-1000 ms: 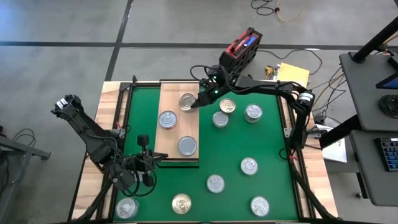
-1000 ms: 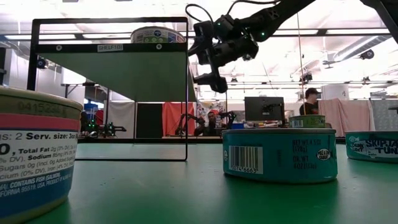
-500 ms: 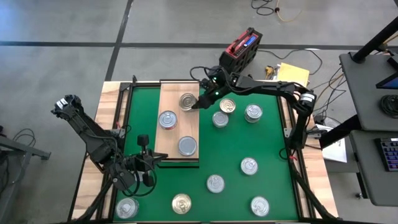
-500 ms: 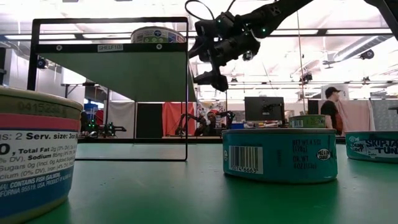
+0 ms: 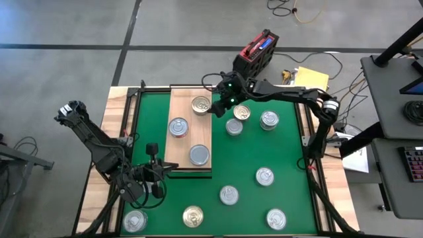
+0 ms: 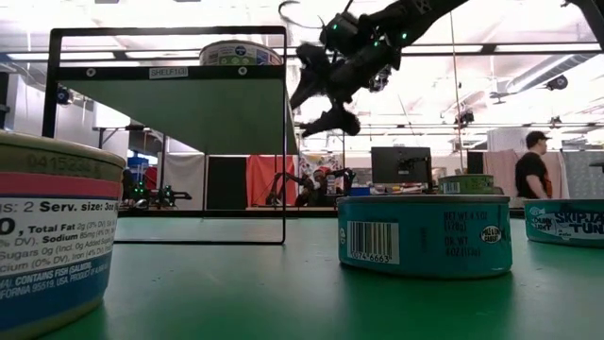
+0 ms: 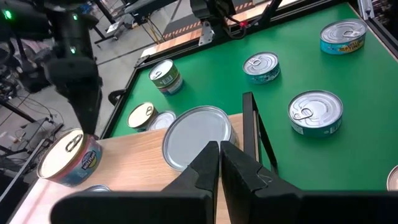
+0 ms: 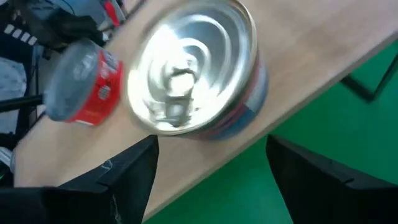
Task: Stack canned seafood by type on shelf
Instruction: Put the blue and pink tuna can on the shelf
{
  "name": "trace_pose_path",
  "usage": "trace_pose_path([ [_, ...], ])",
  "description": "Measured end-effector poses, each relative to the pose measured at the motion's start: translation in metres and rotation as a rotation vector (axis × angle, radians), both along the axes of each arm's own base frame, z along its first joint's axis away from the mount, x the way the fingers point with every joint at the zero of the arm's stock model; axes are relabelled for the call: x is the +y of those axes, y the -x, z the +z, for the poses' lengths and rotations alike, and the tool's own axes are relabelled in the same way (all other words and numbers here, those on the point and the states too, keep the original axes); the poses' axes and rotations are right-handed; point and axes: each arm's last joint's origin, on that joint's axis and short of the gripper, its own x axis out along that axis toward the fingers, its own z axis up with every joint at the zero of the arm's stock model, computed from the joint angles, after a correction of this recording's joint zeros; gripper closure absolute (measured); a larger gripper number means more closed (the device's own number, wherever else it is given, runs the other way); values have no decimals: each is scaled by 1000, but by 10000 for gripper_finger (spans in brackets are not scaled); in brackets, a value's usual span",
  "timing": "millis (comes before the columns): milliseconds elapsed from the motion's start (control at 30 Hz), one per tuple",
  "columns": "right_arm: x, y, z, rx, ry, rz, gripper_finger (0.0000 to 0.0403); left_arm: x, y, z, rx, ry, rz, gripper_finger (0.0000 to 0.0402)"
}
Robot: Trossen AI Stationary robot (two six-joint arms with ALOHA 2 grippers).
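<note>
Shelf (image 5: pixel 190 129): pale wood board w/ grain, raised above the green mat (image 5: pixel 264 152) toward its left-rear part, black frame round it. 3 tins on it: gold-lid tin (image 5: pixel 200 105) at the far end, silver tin w/ red side (image 5: pixel 178 127) mid-left, plain flat-lid tin (image 5: pixel 199 155) near end. None stacked.

Off the shelf, on the mat: 6 tins – gold-top one (image 5: pixel 241 112), silver one (image 5: pixel 233 126) just beside it, another (image 5: pixel 269 119) to the right, then 3 spread nearer the front (image 5: pixel 264 176) (image 5: pixel 229 194) (image 5: pixel 276 218). 2 more at the front-left edge, one silver (image 5: pixel 135 221), one gold (image 5: pixel 193 216). Total 11 seen from above.

Right gripper (image 5: pixel 216 108) hangs above the shelf's far-right edge, just beside the gold-lid tin, fingers spread wide, nothing between them. Left gripper (image 5: pixel 153 149) sits at the shelf's near-left corner, fingers pressed together, empty.

Surface: green mat on a wood-edged table (image 5: pixel 117 106); grey concrete floor w/ dark lines, cables, a red-black case (image 5: pixel 258 51) behind.

Low view: frame tag reads "SHELF10" (image 6: pixel 167 72); teal tin (image 6: pixel 424 234) w/ barcode, "NET WT"; a tin at right shows "SKIPJACK TUNA" partly (image 6: pixel 564 222); near tin (image 6: pixel 52 236) has nutrition text, "Total Fat", "Sodium". Workshop room behind, a person (image 6: pixel 536 170) standing far right.
</note>
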Motion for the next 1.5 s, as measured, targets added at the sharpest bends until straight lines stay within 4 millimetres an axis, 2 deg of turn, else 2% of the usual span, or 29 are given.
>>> trace_pose_path([
  [200, 5, 8, 8, 57, 69, -43, 111, 0, 0, -5, 4, 9, 10, 402],
  [367, 18, 21, 22, 156, 242, -110, 122, 1, 2, -15, 7, 42, 36, 402],
  [500, 42, 22, 33, 152, 376, -72, 141, 2, 2, -20, 4, 67, 51, 402],
  [633, 72, 16, 41, 33, 492, 30, 166, 0, 3, -20, 0, 70, 40, 402],
  [800, 106, 9, 29, -75, 706, 121, 212, -4, 6, -20, -1, 70, 19, 402],
  [933, 123, 11, 12, -36, 837, 21, 261, -5, 8, -23, 6, 63, 13, 402],
  [1000, 125, 12, 8, -35, 858, -47, 284, -5, 8, -24, 12, 52, 10, 402],
  [1100, 125, 13, 7, -87, 789, -142, 316, -4, 9, -26, 26, 9, -3, 402],
  [1300, 134, 11, -5, -169, 898, 82, 385, -2, 9, -27, 53, -109, -24, 402],
  [1367, 133, 11, -15, -169, 955, 115, 390, -2, 10, -27, 62, -125, -29, 402],
  [1500, 115, 8, -29, -194, 1003, 103, 394, -1, 10, -27, 44, -138, -3, 402],
])
